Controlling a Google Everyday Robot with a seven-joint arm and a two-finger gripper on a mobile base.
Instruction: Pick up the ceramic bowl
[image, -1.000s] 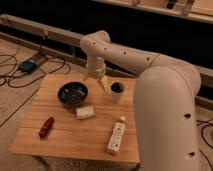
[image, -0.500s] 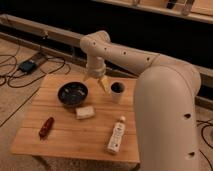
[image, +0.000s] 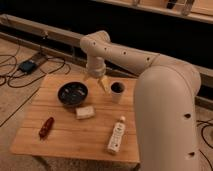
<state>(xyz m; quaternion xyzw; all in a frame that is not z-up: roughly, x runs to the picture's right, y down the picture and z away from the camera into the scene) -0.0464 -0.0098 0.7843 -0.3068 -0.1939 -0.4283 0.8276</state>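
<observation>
The gripper (image: 96, 81) hangs over the back of the table (image: 70, 136). Its two fingers are apart and hold nothing. The ceramic bowl (image: 73, 93) sits close by at its eight o'clock. The white cup (image: 117, 91) is at four o'clock.

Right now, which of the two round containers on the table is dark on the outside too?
The ceramic bowl, left of the white cup: wide, shallow, dark all over. The gripper hovers open above, between them.

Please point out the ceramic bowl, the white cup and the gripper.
ceramic bowl (image: 73, 93): camera view, its dark inside.
white cup (image: 117, 97): camera view, its outer wall.
gripper (image: 96, 82): camera view, midway between fingertips, hanging between bowl and cup.
</observation>
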